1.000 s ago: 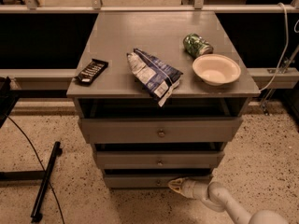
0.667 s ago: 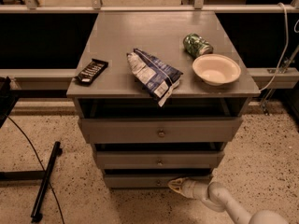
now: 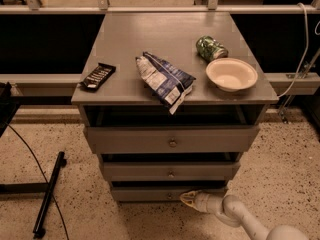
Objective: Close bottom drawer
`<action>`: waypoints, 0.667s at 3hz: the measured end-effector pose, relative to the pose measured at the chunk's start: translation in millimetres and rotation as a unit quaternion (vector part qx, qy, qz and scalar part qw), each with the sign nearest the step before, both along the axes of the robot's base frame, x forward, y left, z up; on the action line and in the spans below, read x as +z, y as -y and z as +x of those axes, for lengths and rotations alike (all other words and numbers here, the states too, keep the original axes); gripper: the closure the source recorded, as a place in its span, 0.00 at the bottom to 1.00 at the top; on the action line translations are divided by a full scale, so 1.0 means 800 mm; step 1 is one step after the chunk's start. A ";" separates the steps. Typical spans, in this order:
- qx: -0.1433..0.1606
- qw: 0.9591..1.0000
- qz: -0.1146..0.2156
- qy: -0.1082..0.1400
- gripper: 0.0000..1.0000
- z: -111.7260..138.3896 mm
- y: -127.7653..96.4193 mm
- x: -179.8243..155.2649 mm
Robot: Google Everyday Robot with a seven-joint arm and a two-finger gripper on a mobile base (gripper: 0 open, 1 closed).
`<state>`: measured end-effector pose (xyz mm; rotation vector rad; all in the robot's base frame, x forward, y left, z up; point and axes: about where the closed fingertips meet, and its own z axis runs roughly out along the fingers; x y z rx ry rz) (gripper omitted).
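The bottom drawer (image 3: 145, 193) is the slim grey front lowest on the cabinet, with a dark gap showing above it. Its centre knob is just left of the gripper tip. My gripper (image 3: 187, 199) reaches in from the lower right on a white arm (image 3: 235, 215) and its tip rests against the middle of the drawer front. Above it are the mid-sized drawer (image 3: 170, 172) and the tall top drawer (image 3: 172, 140), each with a round knob.
On the cabinet top (image 3: 125, 39) lie a black chocolate-like bar (image 3: 98, 76), a blue-white chip bag (image 3: 165, 79), a green can (image 3: 211, 48) on its side and a white bowl (image 3: 231, 74). A black stand leg (image 3: 49, 194) lies on the speckled floor at left. A white cable (image 3: 303, 49) hangs at right.
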<state>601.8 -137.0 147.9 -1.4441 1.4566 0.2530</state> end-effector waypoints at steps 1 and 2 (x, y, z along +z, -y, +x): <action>0.000 1.000 0.000 0.000 0.76 0.000 0.000 0.000; 0.000 1.000 0.000 0.000 0.73 0.000 0.000 0.000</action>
